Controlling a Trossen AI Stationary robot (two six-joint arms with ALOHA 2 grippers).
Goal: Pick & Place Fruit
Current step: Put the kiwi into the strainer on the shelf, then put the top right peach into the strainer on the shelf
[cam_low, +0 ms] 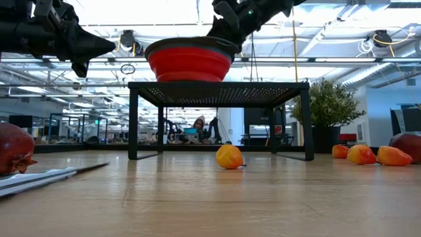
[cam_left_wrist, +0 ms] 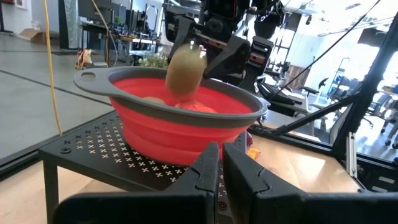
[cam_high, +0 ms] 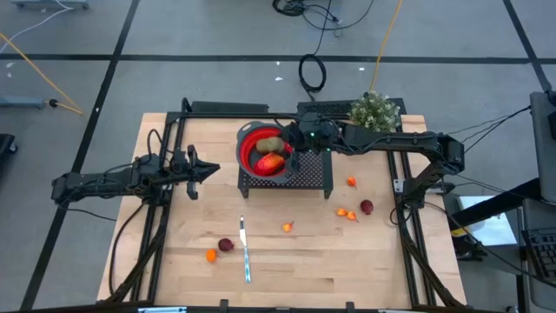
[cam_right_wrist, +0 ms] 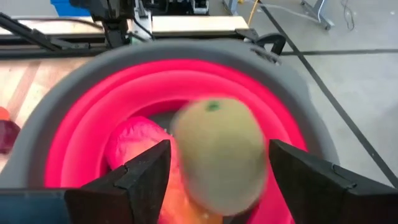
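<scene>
The red bowl with a grey rim (cam_high: 248, 139) (cam_left_wrist: 155, 130) stands on a black perforated rack (cam_high: 313, 174). My right gripper (cam_right_wrist: 221, 152) (cam_high: 294, 146) hovers over the bowl, open, slanting down. The brown-green kiwi (cam_right_wrist: 217, 149) (cam_left_wrist: 185, 68) is in the air between its fingers, just above the rim. A red-orange oval fruit (cam_high: 269, 162) (cam_right_wrist: 134, 146) lies in the bowl. Small orange (cam_high: 287, 227) and dark red (cam_high: 367, 207) fruits lie on the table. My left gripper (cam_high: 204, 169) (cam_left_wrist: 221, 165) waits left of the rack, shut and holding nothing. My right gripper has a finger on either side of the kiwi's middle (cam_right_wrist: 186, 143), coming from above. The kiwi is clear of the bowl and blurred. Whether the fingers touch it, I cannot tell.
A silver knife (cam_high: 245, 248) lies near the table's near edge, with a dark red fruit (cam_high: 225, 245) and an orange one (cam_high: 210, 256) beside it. More orange pieces (cam_high: 345, 213) (cam_high: 351, 182) lie right of centre. A potted plant (cam_high: 375, 111) stands at the far right.
</scene>
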